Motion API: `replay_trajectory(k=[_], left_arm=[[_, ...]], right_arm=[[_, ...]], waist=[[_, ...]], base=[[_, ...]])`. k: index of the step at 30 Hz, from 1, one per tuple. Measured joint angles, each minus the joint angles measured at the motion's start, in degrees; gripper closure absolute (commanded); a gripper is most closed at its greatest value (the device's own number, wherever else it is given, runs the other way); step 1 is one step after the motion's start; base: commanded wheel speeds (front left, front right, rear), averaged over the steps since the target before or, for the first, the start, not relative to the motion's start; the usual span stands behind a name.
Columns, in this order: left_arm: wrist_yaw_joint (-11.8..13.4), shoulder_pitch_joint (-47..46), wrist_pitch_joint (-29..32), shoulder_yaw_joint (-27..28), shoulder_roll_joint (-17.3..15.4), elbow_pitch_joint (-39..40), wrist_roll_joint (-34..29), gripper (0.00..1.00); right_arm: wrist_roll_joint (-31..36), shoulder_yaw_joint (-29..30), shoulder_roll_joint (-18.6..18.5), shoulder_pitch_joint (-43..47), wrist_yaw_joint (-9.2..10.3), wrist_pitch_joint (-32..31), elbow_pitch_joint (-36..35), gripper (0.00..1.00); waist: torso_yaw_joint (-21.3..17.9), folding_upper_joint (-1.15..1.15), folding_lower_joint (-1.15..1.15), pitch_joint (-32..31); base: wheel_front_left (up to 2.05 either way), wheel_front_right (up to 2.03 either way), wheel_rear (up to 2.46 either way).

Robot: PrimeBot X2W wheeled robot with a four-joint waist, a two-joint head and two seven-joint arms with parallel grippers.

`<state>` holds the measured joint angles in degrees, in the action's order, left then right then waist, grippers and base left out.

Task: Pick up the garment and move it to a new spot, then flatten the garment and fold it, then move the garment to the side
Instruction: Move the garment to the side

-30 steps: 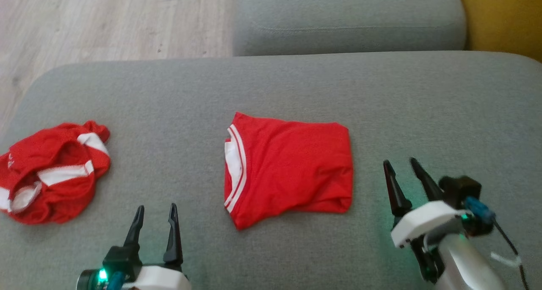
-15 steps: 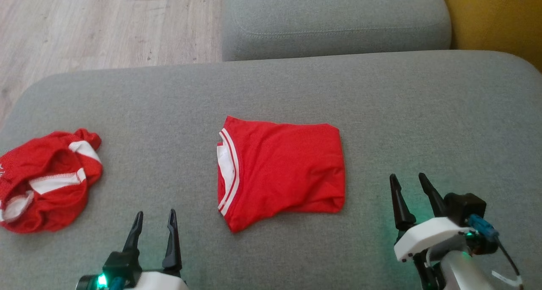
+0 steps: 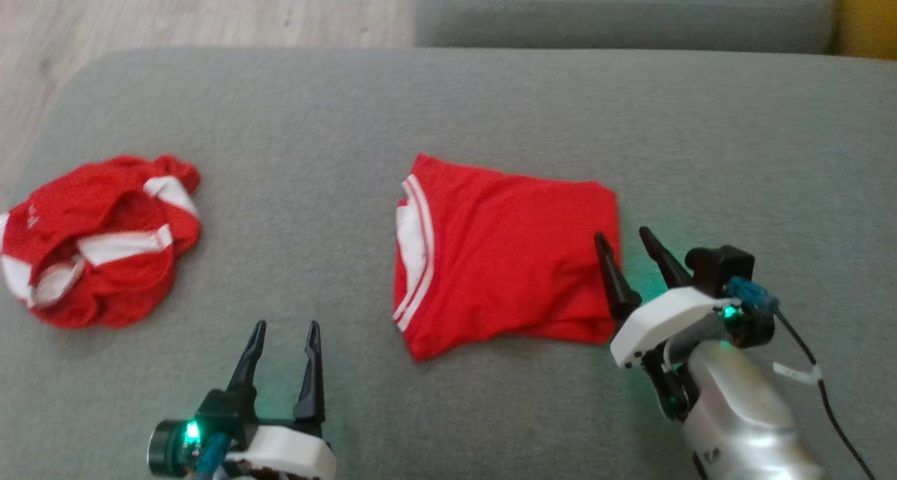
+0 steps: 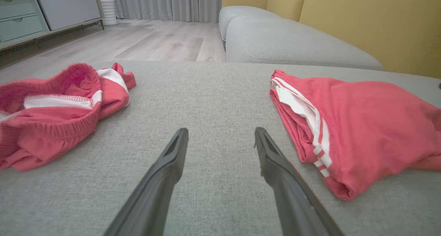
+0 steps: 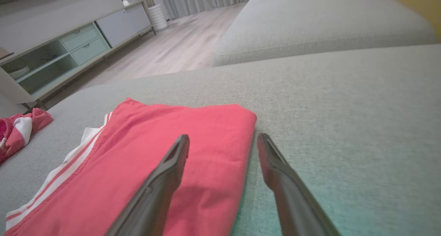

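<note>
The garment (image 3: 504, 249), red with white stripes along its left edge, lies folded into a rectangle in the middle of the grey cushion (image 3: 490, 101). My right gripper (image 3: 621, 233) is open at the garment's right edge. In the right wrist view one finger is over the red fabric (image 5: 165, 132) and the other over bare cushion, with the right gripper (image 5: 223, 136) holding nothing. My left gripper (image 3: 287, 324) is open and empty over bare cushion, near the front and left of the garment (image 4: 365, 122). In its wrist view the left gripper (image 4: 221, 130) points between the two red pieces.
A second red and white garment (image 3: 98, 249) lies crumpled at the cushion's left end, also seen as a heap (image 4: 58, 115). Behind is another grey cushion (image 3: 617, 10), a yellow backrest (image 3: 869, 10) and wooden floor (image 3: 210, 10). A low cabinet (image 4: 34, 12) stands far off.
The head camera has shifted. My right gripper has opened fully and moved in to the garment's right edge, one finger now over the fabric. The left gripper stays open in place.
</note>
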<state>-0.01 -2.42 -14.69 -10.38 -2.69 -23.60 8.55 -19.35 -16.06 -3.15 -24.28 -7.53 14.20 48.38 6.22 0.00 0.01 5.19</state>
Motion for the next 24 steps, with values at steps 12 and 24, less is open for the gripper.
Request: replay_trajectory(k=[12, 24], left_arm=[[0.0, -0.9, 0.0, -0.1, 0.0, 0.1, 0.0, 0.0], [0.0, -0.9, 0.0, 0.2, 0.0, 1.3, 0.6, 0.0]], right_arm=[[-2.6, -4.7, 0.3, -5.6, 0.0, -0.4, 12.4, 1.0], [-3.8, -7.3, 0.3, 0.2, 0.0, 0.0, 5.4, 1.0]], waist=[[0.6, 0.0, -0.01, 2.2], [-15.3, 0.0, -0.01, 0.3]], base=[[0.0, 0.0, 0.0], [0.0, 0.0, 0.0]])
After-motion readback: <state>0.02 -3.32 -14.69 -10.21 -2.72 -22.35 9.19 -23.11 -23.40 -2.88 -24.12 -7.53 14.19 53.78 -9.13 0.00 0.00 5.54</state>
